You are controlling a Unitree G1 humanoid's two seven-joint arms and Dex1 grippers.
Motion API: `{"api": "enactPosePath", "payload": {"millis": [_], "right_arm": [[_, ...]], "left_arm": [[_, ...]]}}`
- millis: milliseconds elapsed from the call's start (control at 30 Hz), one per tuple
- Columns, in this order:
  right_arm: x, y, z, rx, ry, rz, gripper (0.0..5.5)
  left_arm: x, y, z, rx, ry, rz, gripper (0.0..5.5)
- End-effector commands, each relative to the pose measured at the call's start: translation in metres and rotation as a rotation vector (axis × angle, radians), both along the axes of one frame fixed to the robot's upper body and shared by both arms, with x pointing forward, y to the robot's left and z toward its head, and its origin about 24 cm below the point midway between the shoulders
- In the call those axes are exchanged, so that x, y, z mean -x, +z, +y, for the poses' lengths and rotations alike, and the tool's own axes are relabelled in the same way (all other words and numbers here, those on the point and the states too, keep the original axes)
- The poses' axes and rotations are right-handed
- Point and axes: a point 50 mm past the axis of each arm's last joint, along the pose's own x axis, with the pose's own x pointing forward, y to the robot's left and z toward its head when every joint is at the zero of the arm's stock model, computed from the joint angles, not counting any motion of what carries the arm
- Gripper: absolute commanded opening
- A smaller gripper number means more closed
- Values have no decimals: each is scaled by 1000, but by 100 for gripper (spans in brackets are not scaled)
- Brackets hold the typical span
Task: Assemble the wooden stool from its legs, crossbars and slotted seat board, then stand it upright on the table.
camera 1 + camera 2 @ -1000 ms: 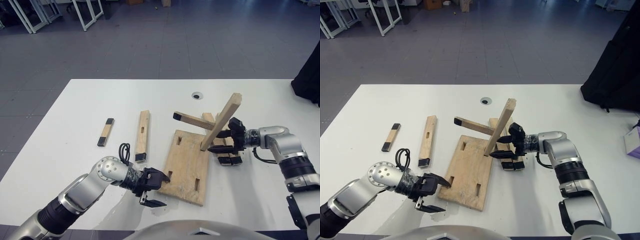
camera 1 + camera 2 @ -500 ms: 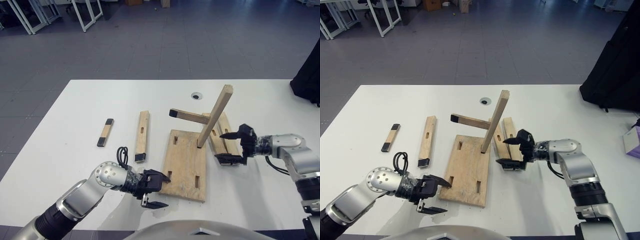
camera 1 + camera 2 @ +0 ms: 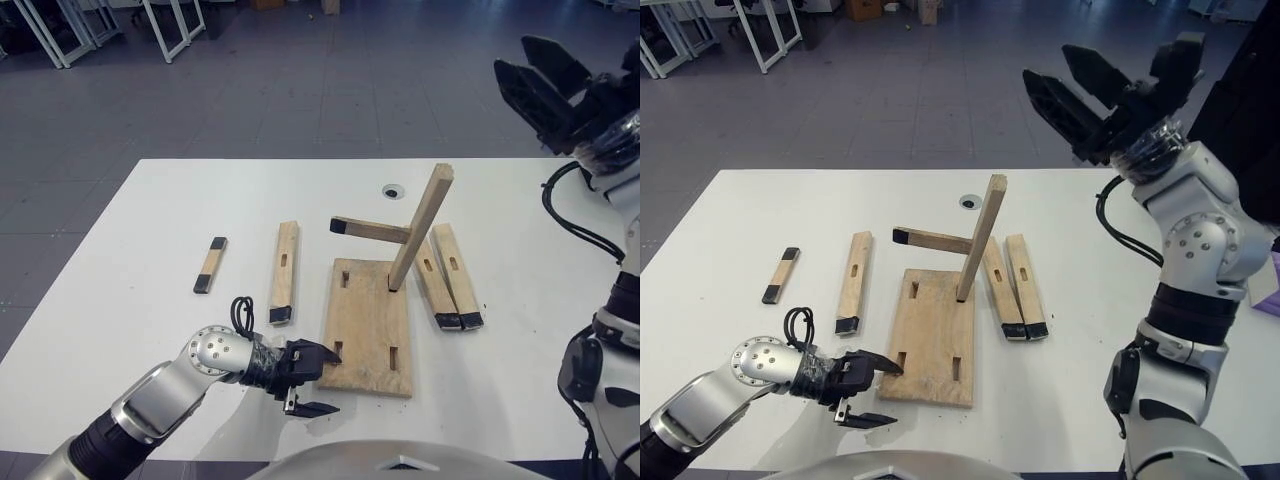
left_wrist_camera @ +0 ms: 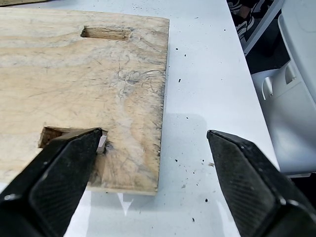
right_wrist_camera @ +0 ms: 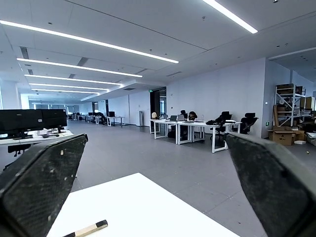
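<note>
The slotted seat board [image 3: 366, 330] lies flat on the white table [image 3: 130, 230]. One leg [image 3: 421, 226] stands tilted in a far slot, with a black-tipped crossbar [image 3: 372, 230] sticking out of it to the left. Two more legs [image 3: 447, 278] lie side by side right of the board. Another leg [image 3: 284, 271] and a short crossbar [image 3: 211, 264] lie to its left. My left gripper [image 3: 312, 379] is open at the board's near left corner; one finger [image 4: 64, 173] rests by a slot [image 4: 52, 134], the other is off the edge. My right gripper [image 3: 1080, 92] is open, high above the table's far right.
A round cable hole [image 3: 393, 190] sits in the table behind the stool parts. The right wrist view looks out over a table corner [image 5: 143, 207] into an office with desks [image 5: 192, 129]. A black bag [image 3: 1230, 150] stands beyond the table's right edge.
My right gripper drew back from the standing leg to the right, then rose high above the table. The leg stays in its slot. The left gripper has barely moved.
</note>
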Motion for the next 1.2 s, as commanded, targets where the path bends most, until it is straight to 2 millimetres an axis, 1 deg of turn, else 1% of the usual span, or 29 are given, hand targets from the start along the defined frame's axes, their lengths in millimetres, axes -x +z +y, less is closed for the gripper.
{"api": "enactPosePath", "payload": {"millis": [33, 67, 133, 167, 200, 233, 300, 333, 367, 400, 433, 467, 500, 567, 633, 700, 733, 800, 900, 967, 1033, 1100, 1133, 1200], "right_arm": [[-15, 14, 20, -45, -26, -3, 510], [-18, 15, 25, -53, -34, 0, 510], [-28, 11, 39, -61, -57, 25, 510], [-38, 1, 46, -34, -101, 83, 510], [-45, -12, 54, 9, -129, 138, 510], [-48, -21, 59, 42, -147, 171, 510], [-46, -56, 69, 184, -148, 237, 510], [-45, -79, 71, 291, -170, 278, 510], [-41, -110, 72, 403, -188, 358, 510], [-36, -131, 73, 465, -187, 419, 510], [-30, -145, 75, 499, -179, 455, 510], [-28, -151, 77, 508, -171, 472, 510], [-28, -150, 78, 502, -176, 472, 510], [-34, -141, 79, 469, -201, 449, 510], [-40, -129, 77, 409, -232, 415, 510], [-42, -118, 74, 360, -251, 381, 510], [-43, -110, 72, 313, -260, 357, 510], [-46, -92, 64, 215, -283, 325, 510], [-50, -72, 51, 158, -324, 284, 510], [-51, -57, 42, 81, -353, 262, 510], [-55, -51, 28, 10, -405, 290, 510], [-57, -50, 15, -22, -460, 300, 510], [-58, -51, 10, -26, -489, 303, 510], [-58, -61, -1, -12, -546, 333, 510]], "left_arm": [[6, -24, 15, -132, 80, 113, 395], [5, -24, 14, -132, 80, 112, 395], [5, -24, 14, -132, 78, 112, 395], [5, -24, 14, -133, 77, 112, 395], [4, -24, 13, -135, 75, 110, 395], [4, -24, 13, -137, 73, 108, 395], [3, -24, 13, -140, 69, 105, 395], [3, -24, 13, -141, 67, 104, 395], [2, -24, 12, -139, 64, 101, 395], [2, -24, 12, -137, 62, 99, 395], [2, -24, 12, -136, 59, 98, 395], [2, -24, 12, -136, 58, 98, 395], [1, -24, 12, -137, 58, 97, 395], [1, -24, 12, -140, 55, 95, 395], [0, -24, 12, -141, 54, 94, 395], [1, -25, 11, -139, 56, 95, 395], [2, -25, 11, -137, 58, 97, 395], [3, -25, 10, -131, 61, 99, 395], [4, -25, 10, -123, 67, 95, 395], [5, -25, 9, -117, 72, 90, 395], [5, -24, 9, -111, 75, 89, 395], [4, -24, 10, -112, 82, 88, 395], [4, -23, 11, -112, 85, 83, 395], [2, -19, 12, -93, 85, 86, 395]]}}
